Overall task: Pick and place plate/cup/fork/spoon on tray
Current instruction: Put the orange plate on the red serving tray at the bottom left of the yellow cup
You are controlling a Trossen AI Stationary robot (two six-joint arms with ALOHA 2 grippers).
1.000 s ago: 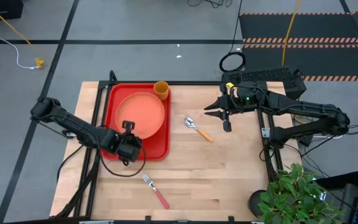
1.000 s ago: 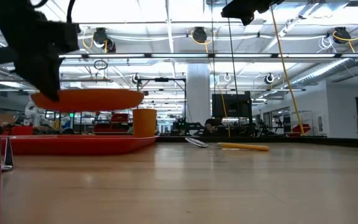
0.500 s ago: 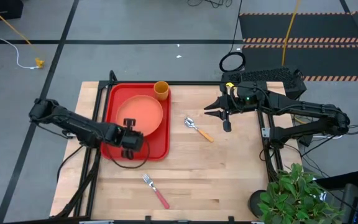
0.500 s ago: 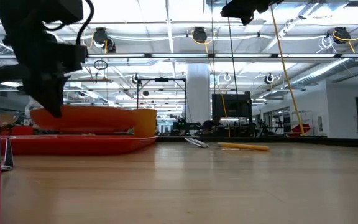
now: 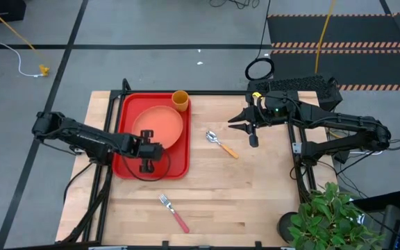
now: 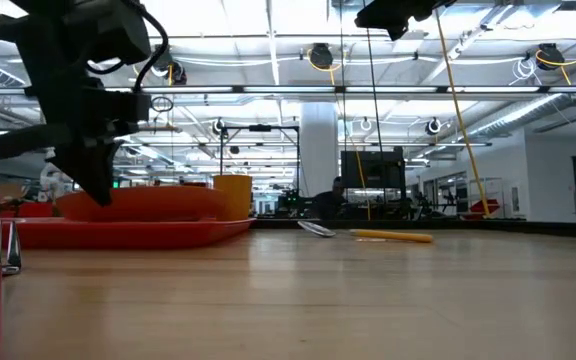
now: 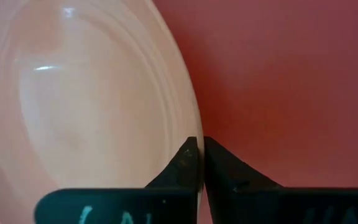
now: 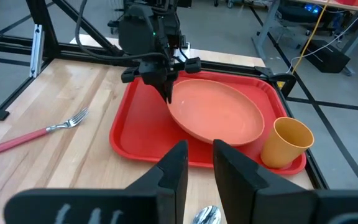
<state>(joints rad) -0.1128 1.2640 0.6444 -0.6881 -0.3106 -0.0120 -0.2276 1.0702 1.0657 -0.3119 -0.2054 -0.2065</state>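
The pink-red-handled metal fork [image 5: 173,212] lies nearest on the wooden table [image 5: 255,194]; beyond it the left gripper [image 5: 146,148] is pinched shut on the rim of the round salmon-orange plastic plate [image 5: 161,125], tilted over the bright red rectangular tray [image 5: 176,167]; the plate looks light, stiff and slick, so an edge pinch suits it; farther off, the right gripper [image 5: 253,135] hovers with jaws slightly apart, empty.

We see a glossy plastic plate [image 7: 86,99] with soft highlights, pinched at its rim by the matt black left gripper [image 7: 199,163], on a smooth red plastic tray [image 7: 291,81]. The cup [image 8: 284,143] near the right gripper [image 8: 199,163] looks satin plastic. Fork [image 8: 42,130] and spoon [image 5: 221,144] pair shiny metal with plastic handles on a pale, matt wooden table [image 5: 255,194]
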